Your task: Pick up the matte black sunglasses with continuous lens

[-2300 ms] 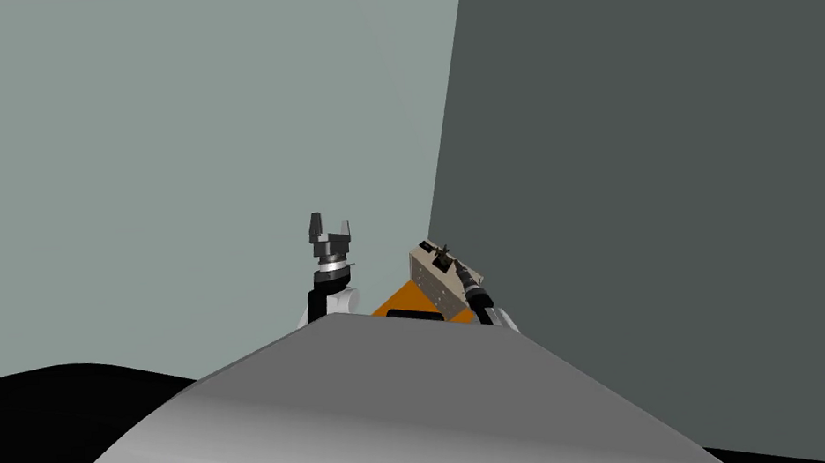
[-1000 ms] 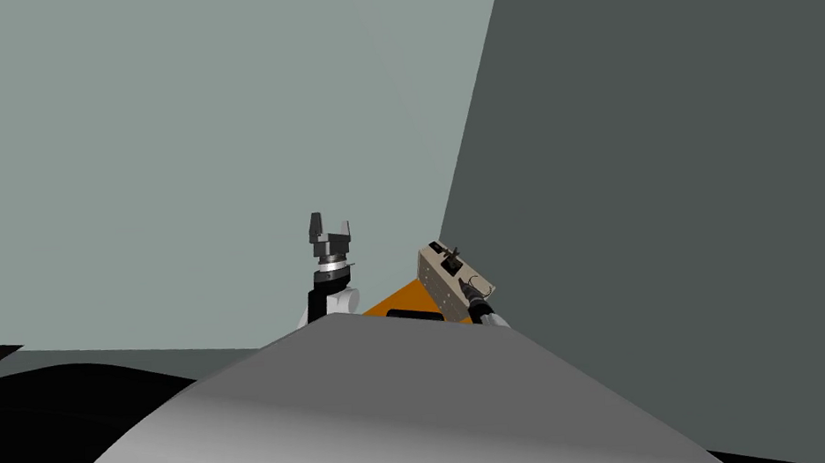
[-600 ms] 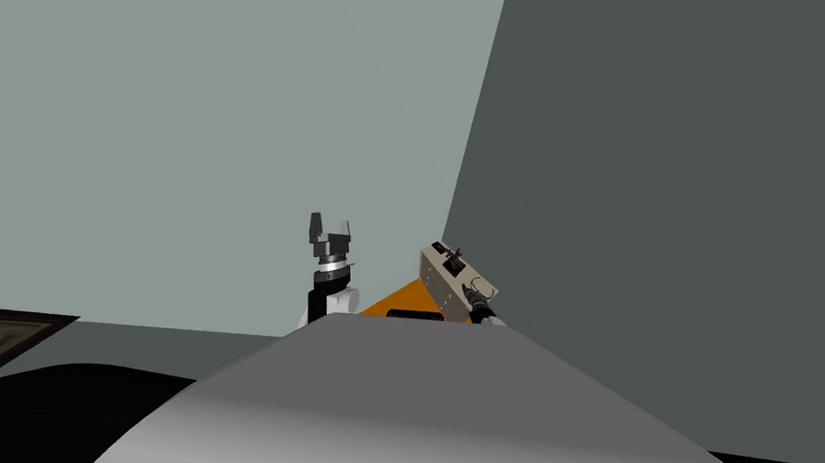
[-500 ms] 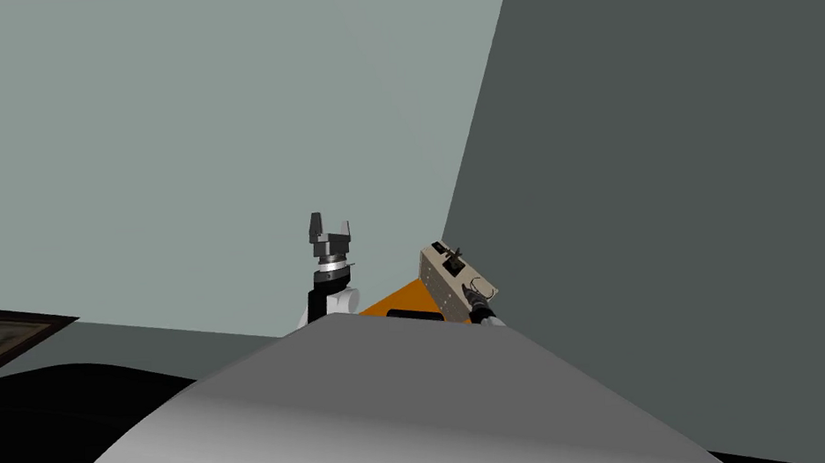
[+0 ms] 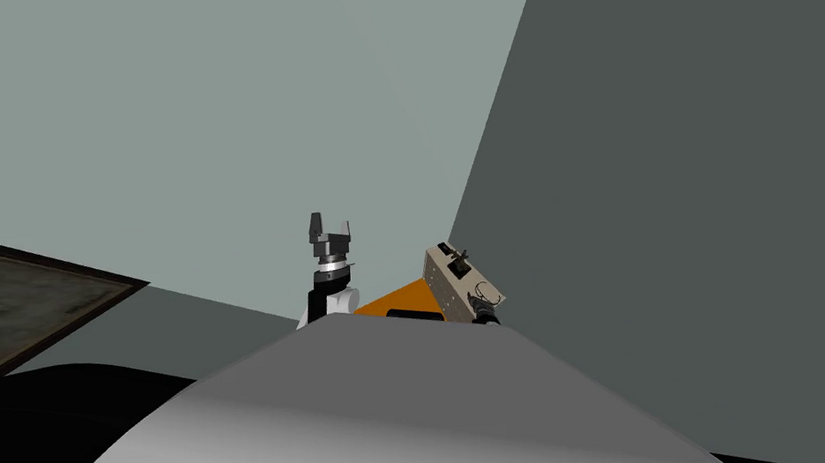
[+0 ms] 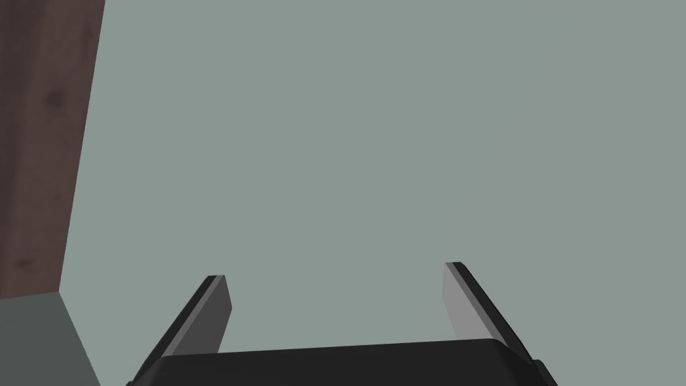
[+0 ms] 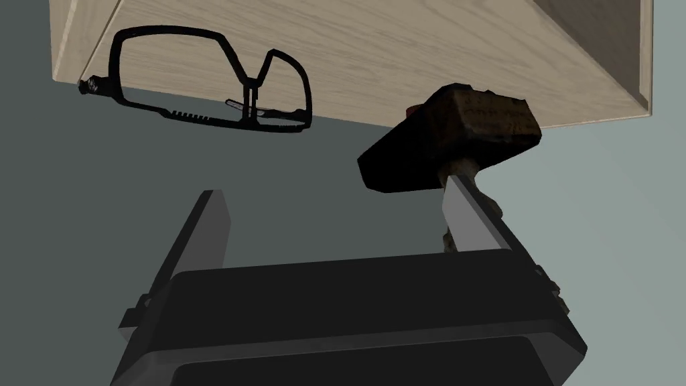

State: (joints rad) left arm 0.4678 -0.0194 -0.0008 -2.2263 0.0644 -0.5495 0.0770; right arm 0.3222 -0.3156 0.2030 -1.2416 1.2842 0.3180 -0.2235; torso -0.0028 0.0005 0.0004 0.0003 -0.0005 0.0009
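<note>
Right hand spread wide, nothing between its two grey fingers. Beyond the fingertips, a pale wood-grain worktop, seen at a slant. Against it, thin-framed black sunglasses, out past one finger and apart from both. Nearer the other finger, a dark brown blocky lump on a short stem, overlapping that fingertip; touching or not, hard to tell. Behind all this, a dark grey wall meeting a lighter grey wall.
</note>
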